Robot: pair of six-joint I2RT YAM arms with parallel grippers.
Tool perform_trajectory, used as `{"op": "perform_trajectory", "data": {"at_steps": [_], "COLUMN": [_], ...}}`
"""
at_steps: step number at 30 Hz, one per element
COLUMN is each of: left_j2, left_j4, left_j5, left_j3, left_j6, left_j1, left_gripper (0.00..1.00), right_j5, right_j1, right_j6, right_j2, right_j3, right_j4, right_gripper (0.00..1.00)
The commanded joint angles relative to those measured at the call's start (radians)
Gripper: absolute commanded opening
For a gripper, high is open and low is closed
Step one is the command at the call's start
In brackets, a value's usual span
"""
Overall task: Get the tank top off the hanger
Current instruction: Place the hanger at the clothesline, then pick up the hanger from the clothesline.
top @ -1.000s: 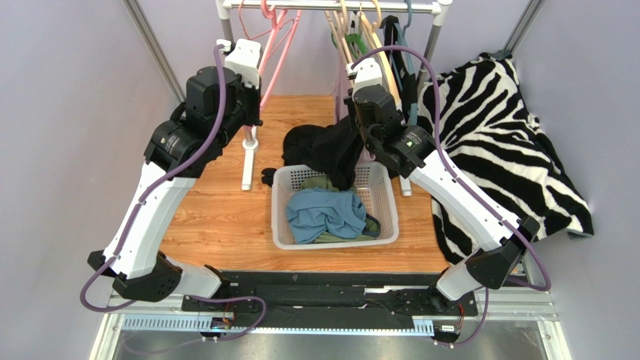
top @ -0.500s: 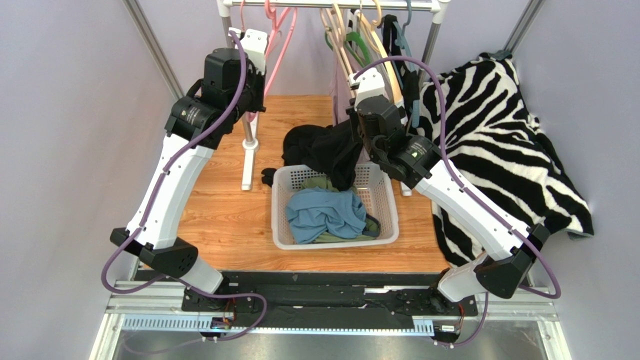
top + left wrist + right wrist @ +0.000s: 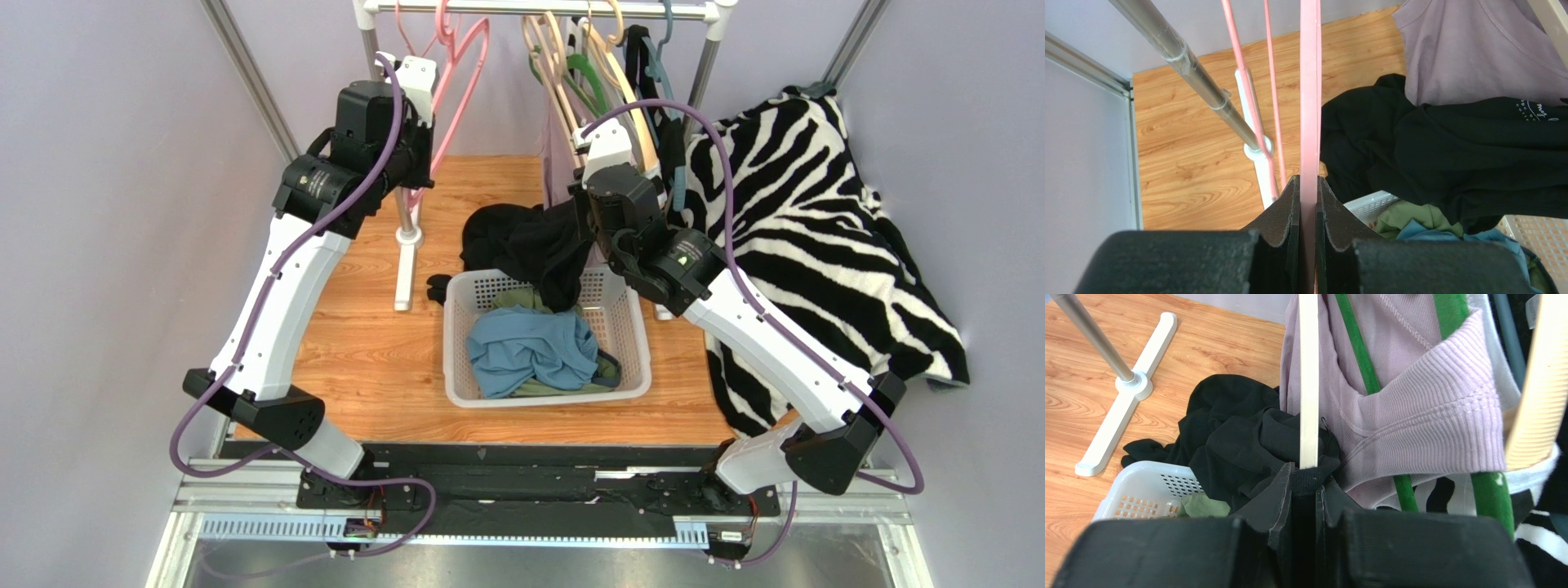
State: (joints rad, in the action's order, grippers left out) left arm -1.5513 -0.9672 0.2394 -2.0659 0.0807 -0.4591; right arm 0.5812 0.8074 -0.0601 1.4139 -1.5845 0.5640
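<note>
Top external view: wooden counter (image 3: 356,331) with a white basket (image 3: 456,343) near the middle of its near edge; a clothes rail (image 3: 540,10) runs along the far edge; a zebra-print blanket (image 3: 822,208) covers the right side.
Left jaws: narrow; clamped on the flat pink hanger (image 3: 1310,92), which runs straight up between the pads; the hanger carries no garment in this view.
Right jaws: narrow; pinching a fold of the black tank top (image 3: 1247,441); a white hanger bar (image 3: 1309,380) rises from just above the pinch; whether that bar is also gripped cannot be told.
Tank top: bunched toward the far edge of the counter at centre; draped over the far rim of the basket; its upper right part lifted at the right jaws; off the pink hanger.
Basket contents: a crumpled blue garment (image 3: 534,349) over a green one (image 3: 1413,217).
Rail: a lilac ribbed top (image 3: 1425,404) hangs on a green hanger (image 3: 1358,349), touching the tank top from behind; a pale wooden hanger (image 3: 1542,386) hangs just beside it.
Rack upright (image 3: 1186,61): stands at the far left of the counter; its white foot (image 3: 405,263) rests on the wood.
</note>
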Motion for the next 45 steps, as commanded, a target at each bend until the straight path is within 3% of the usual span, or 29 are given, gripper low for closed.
{"op": "perform_trajectory", "data": {"at_steps": [1,11,13,14,17,23,27,33,38,41,45], "left_j2": [0.04,0.057,0.066,0.068,0.095,0.224,0.377,0.522,0.543,0.537,0.514], "left_j4": [0.021,0.007,0.001,-0.008,-0.022,0.001,0.05,0.068,0.032,0.022,0.022], "left_j5": [-0.014,-0.008,-0.006,-0.009,-0.018,-0.112,-0.219,-0.31,-0.42,-0.488,-0.522], "left_j3": [0.023,0.038,0.036,0.036,0.035,0.07,0.151,0.219,0.191,0.171,0.141], "left_j6": [0.033,0.039,0.036,0.03,0.015,-0.044,-0.137,-0.202,-0.217,-0.223,-0.205], "left_j1": [0.01,0.011,0.011,0.011,0.011,0.011,0.011,0.011,0.011,0.011,0.011], "left_gripper": [0.0,0.03,0.31,0.59,0.95,0.97,0.98,0.99,0.99,0.99,0.99], "right_j5": [0.005,0.006,0.009,0.009,0.008,-0.058,-0.109,-0.155,-0.214,-0.228,-0.27], "right_j1": [0.01,0.026,0.03,0.035,0.042,0.055,0.081,0.137,0.162,0.168,0.168], "right_j6": [-0.014,0.002,0.006,0.012,0.017,0.023,0.003,-0.081,-0.147,-0.152,-0.12], "right_j2": [-0.044,-0.033,-0.026,-0.027,-0.023,-0.016,-0.029,-0.145,-0.266,-0.323,-0.322], "right_j3": [-0.035,-0.12,-0.146,-0.161,-0.222,-0.37,-0.439,-0.332,-0.256,-0.313,-0.558], "right_j4": [-0.061,-0.026,-0.004,0.002,0.039,0.184,0.367,0.528,0.617,0.666,0.737], "right_gripper": [0.0,0.0,0.0,0.0,0.0,0.0,0.0,0.0,0.0,0.0,0.0]}}
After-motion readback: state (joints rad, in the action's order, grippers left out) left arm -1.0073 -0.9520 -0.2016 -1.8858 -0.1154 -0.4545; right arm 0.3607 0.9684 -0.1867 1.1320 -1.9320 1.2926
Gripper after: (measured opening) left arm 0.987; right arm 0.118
